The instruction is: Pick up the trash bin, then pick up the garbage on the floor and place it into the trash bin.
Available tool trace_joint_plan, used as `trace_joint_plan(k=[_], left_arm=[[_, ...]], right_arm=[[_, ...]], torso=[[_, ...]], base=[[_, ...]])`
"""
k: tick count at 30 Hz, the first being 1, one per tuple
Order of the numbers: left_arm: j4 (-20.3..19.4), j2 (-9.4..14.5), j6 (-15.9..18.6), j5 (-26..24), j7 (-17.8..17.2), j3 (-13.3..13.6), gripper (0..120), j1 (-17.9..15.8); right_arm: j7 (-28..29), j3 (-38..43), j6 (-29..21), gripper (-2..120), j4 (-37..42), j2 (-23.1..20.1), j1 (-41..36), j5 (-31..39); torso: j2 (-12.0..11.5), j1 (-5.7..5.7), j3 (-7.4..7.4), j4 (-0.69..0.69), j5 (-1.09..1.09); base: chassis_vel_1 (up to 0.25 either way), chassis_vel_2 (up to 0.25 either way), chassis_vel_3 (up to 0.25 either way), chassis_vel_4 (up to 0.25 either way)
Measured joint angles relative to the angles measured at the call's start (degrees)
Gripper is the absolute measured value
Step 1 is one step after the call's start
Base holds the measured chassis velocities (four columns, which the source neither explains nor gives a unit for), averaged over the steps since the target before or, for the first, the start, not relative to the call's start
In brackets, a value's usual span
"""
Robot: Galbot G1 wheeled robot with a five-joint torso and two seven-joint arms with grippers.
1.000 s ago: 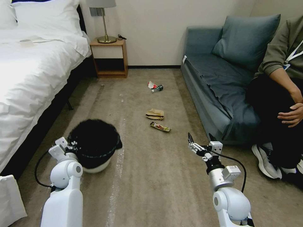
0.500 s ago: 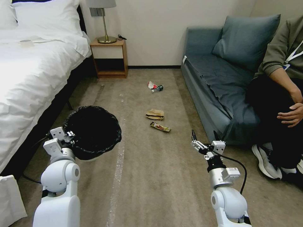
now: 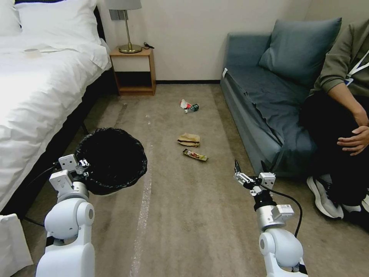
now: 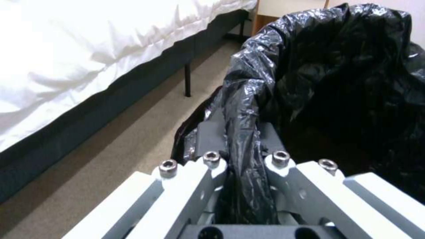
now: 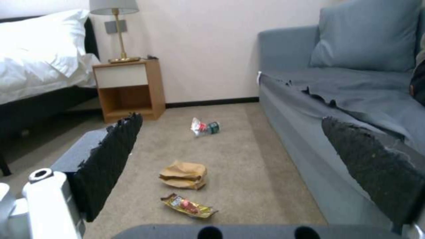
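Pinching the bag-lined rim, the left tool (image 4: 241, 146) holds the trash bin (image 3: 111, 159) seemingly off the carpet beside the bed (image 3: 38, 88), freeing the right tool (image 3: 248, 166), its jaws spread empty, for the garbage (image 3: 189, 139) lying ahead.

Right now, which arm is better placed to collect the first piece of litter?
Probably the right: its pincer is open and nearest the snack-bar wrapper, while the left pincer clamps the trash bin rim.

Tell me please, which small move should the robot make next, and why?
Probably reach the open right gripper forward and down toward the snack wrapper, the nearest litter on the carpet. The left gripper already holds the trash bin by its rim.
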Motion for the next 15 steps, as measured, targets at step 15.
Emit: trace_joint_plan(k=[15], left_arm=[[0.2, 0.0, -0.2, -0.1, 0.0, -0.3, 4, 0.0]], right_arm=[[-0.4, 0.3, -0.3, 100, -0.3, 0.3, 0.0, 0.1]], torso=[[0.0, 0.00, 0.00, 0.00, 0.00]], base=[[-0.032, 0.031, 0.031, -0.027]])
